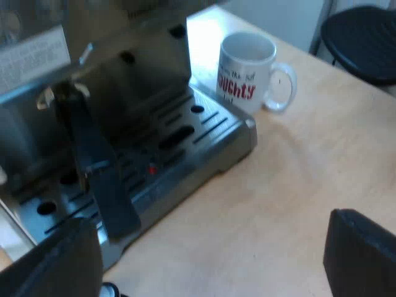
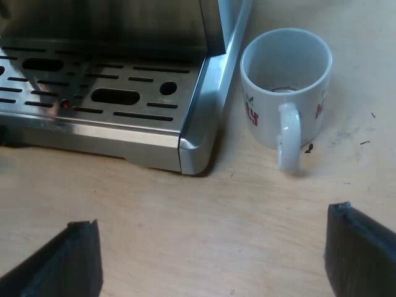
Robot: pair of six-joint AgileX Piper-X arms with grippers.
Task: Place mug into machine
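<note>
A white mug (image 1: pixel 247 69) with red lettering stands upright on the wooden table, close beside a corner of the espresso machine's metal drip tray (image 1: pixel 185 145). In the right wrist view the mug (image 2: pixel 286 80) looks empty, its handle (image 2: pixel 289 139) turned toward my right gripper (image 2: pixel 213 260). That gripper is open and hovers low over bare table, a short way from the mug. My left gripper (image 1: pixel 210 266) is open too, above the table near the tray's edge and farther from the mug. A dark holder handle (image 1: pixel 99 167) reaches out over the tray.
The slotted drip tray (image 2: pixel 111 93) has a small red marker (image 2: pixel 65 106) on its grate. A black stool seat (image 1: pixel 365 37) stands beyond the table edge behind the mug. Bare wooden table (image 2: pixel 204 210) lies between my right gripper's fingers and the mug.
</note>
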